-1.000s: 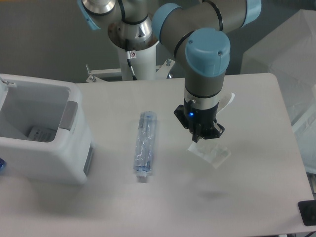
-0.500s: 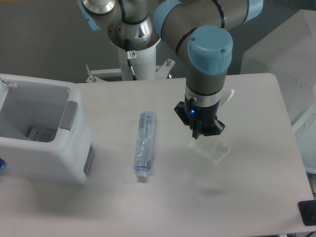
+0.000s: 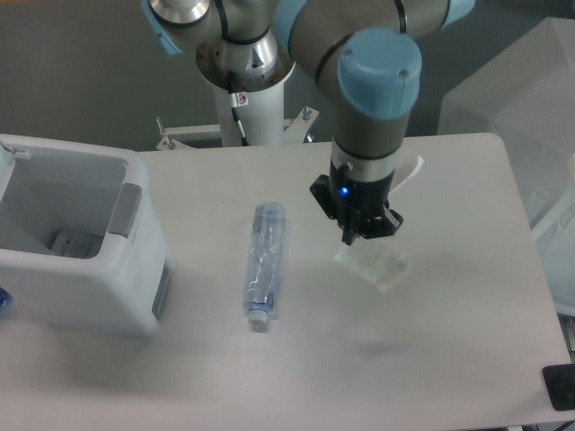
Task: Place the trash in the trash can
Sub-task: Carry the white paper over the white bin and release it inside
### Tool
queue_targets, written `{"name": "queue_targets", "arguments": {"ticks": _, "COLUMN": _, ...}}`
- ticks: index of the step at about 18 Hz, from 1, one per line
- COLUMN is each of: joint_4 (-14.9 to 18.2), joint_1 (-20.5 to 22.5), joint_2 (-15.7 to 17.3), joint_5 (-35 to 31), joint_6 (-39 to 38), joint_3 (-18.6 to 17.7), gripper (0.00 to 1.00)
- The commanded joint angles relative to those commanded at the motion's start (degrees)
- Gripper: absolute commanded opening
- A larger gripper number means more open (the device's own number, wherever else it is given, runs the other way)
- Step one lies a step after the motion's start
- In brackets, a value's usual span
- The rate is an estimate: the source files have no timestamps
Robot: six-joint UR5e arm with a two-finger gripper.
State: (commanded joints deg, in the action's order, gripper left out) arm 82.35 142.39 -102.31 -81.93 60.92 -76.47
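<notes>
One bottle, one bin on the table, one bag held above it

Fixed camera: the gripper [image 3: 357,241] pinches the top edge of the clear plastic bag [image 3: 372,267], jaws narrow; the capped bottle [image 3: 263,266] lies left of it, the white trash can [image 3: 79,243] far left, well apart.

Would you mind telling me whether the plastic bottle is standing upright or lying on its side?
Lying on its side: the bottle rests lengthwise on the table, white cap toward the camera.
</notes>
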Motion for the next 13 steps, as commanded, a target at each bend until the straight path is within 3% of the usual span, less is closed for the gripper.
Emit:
{"name": "queue_targets", "arguments": {"ticks": 6, "joint_4": 0.1, "joint_1": -5.1, "joint_2": 6.1, "joint_5": 10.8, "joint_6": -3.2, "joint_3": -0.2, "gripper": 0.00}}
{"name": "queue_targets", "arguments": {"ticks": 13, "joint_4": -0.7, "joint_1": -13.5, "joint_2": 9.3, "joint_5": 17.4, "joint_6": -10.5, "joint_3": 0.3, "gripper": 0.00}}
